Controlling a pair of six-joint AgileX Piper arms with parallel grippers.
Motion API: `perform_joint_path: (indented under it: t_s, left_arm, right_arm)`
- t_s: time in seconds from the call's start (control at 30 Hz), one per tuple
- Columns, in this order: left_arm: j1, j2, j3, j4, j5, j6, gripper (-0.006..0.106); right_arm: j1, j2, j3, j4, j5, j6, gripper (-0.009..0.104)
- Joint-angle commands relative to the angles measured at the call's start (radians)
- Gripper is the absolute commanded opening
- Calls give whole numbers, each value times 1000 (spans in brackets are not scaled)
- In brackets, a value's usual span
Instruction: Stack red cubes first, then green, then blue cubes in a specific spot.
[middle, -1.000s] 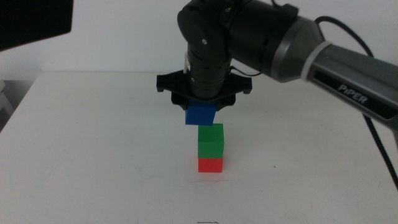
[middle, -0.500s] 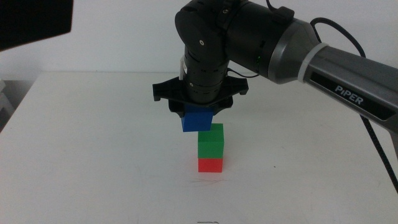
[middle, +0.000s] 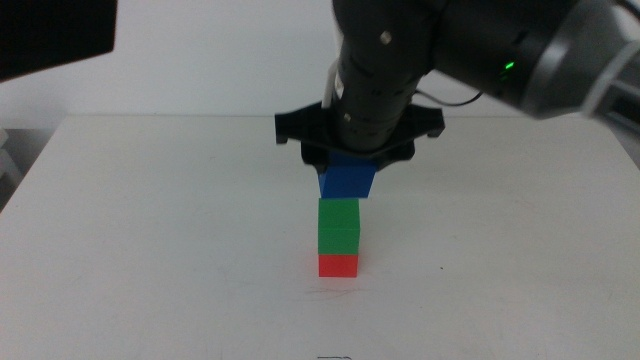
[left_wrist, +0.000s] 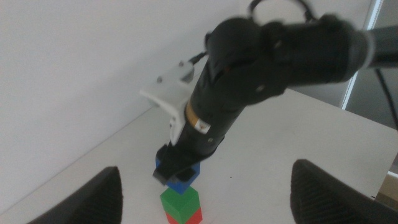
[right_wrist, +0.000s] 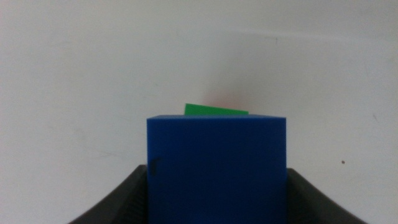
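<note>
Right wrist view gives me the clearest read: my right gripper (right_wrist: 216, 186) has its two dark jaws closed flat against the sides of the blue cube (right_wrist: 216, 163), which fills the space between them and sits square, not tilted. Just beyond and below the blue cube, a sliver of the green cube (right_wrist: 216, 110) peeks out, so I judge I am nearly over it but not dead centre.

From the middle view, the right gripper (middle: 349, 172) hangs directly above the stack with the blue cube (middle: 347, 181) just over the green cube (middle: 338, 224); I cannot tell whether they already touch. The blue one looks offset slightly toward the right arm's side. Under the green cube sits the red cube (middle: 338, 264), flush on the white table (middle: 150, 230).

To do this well I would nudge sideways until the edges line up, lower straight down (slowly, the stack is narrow), and open only once the blue face rests fully.

My left gripper (left_wrist: 205, 186) waits well back from the stack, jaws spread wide and holding nothing.
</note>
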Motion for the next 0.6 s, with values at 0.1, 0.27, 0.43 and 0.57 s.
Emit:
perform_joint_path:
  t_s: [0.1,0.27,0.43,0.57]
  left_arm:
    - [2,2,-20,-32,-72,-2,91]
    - [2,3,-20,-31,-72,-2,91]
    - [2,3,-20,-31,-72,-2,91]
    - [2,3,-20,-31,-72,-2,91]
  right_arm:
    - [-7,-9,-18,-42,55,17,-1]
    - [-6,19,-18,-50,55,50,-1]
    - [-6,46,-15,-48,52,68,-1]
    - [-6,58,-15,-49,47,95,-1]
